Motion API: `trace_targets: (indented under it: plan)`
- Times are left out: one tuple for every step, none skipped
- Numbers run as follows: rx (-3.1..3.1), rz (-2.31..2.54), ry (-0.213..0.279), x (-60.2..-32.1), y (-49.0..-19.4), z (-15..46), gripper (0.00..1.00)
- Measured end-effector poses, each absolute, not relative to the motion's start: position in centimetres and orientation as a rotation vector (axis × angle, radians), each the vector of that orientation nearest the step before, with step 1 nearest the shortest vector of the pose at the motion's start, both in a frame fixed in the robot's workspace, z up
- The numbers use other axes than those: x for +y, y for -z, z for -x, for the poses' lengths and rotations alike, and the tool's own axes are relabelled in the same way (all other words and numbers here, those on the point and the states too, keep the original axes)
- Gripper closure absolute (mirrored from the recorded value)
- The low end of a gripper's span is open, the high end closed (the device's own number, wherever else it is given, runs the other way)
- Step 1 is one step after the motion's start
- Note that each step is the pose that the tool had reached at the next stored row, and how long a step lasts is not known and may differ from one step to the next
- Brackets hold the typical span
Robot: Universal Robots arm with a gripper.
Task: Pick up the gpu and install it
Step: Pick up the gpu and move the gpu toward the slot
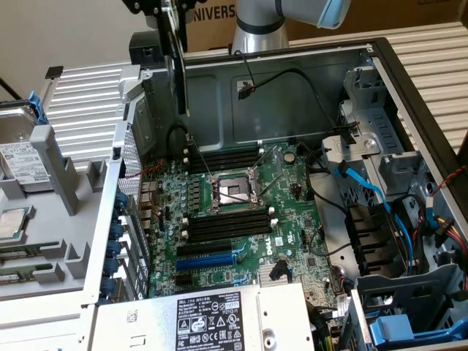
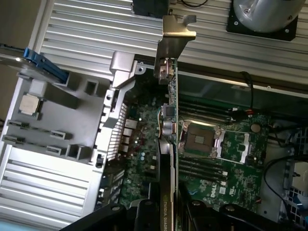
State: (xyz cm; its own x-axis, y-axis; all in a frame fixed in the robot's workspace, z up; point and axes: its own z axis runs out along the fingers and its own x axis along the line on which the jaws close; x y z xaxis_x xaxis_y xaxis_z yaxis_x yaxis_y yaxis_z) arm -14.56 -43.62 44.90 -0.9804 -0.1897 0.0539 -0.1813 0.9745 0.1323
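The gpu [image 1: 178,69] hangs edge-on above the open computer case, over the case's rear wall at the exterior view's upper left. My gripper [image 1: 162,7] is shut on its upper end. In the wrist view the gpu [image 2: 169,120] runs as a thin green board with a metal bracket [image 2: 175,33] at its far end, and my gripper [image 2: 168,214] clamps it from both sides, "NVIDIA QUADRO" lettering showing between the fingers. Below lies the large green motherboard [image 1: 245,212] with its blue expansion slot [image 1: 208,259] bare.
A grey power supply [image 1: 212,318] covers the case's near end. Blue and black cables [image 1: 373,194] and drive cages fill the exterior view's right. A hard drive [image 1: 22,157] and a loose processor [image 1: 11,223] sit on the grey tray outside the case. Black memory slots [image 1: 227,223] flank the socket.
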Motion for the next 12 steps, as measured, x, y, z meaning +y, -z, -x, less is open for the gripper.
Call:
trace_targets:
  plan:
    - [-3.056,-0.288,0.195,-43.6,-44.9,14.1,0.74]
    - [-3.056,-0.288,0.195,-43.6,-44.8,13.7,0.74]
    - [-3.055,-0.289,0.195,-43.6,-44.8,13.2,0.74]
    - [-3.055,-0.29,0.195,-43.5,-44.8,12.8,0.74]
    - [-3.055,-0.291,0.195,-43.5,-44.7,12.3,0.74]
    - [-3.055,-0.292,0.195,-43.5,-44.7,11.9,0.74]
    - [-3.055,-0.293,0.195,-43.5,-44.6,11.6,0.74]
    - [-3.054,-0.297,0.195,-43.5,-44.6,11.4,0.74]
    - [-3.053,-0.306,0.194,-43.5,-44.5,11.3,0.74]
    - [-3.052,-0.317,0.194,-43.5,-44.5,11.3,0.74]
    - [-3.05,-0.328,0.193,-43.4,-44.5,11.3,0.74]
    - [-3.05,-0.334,0.193,-43.3,-44.5,11.3,0.74]
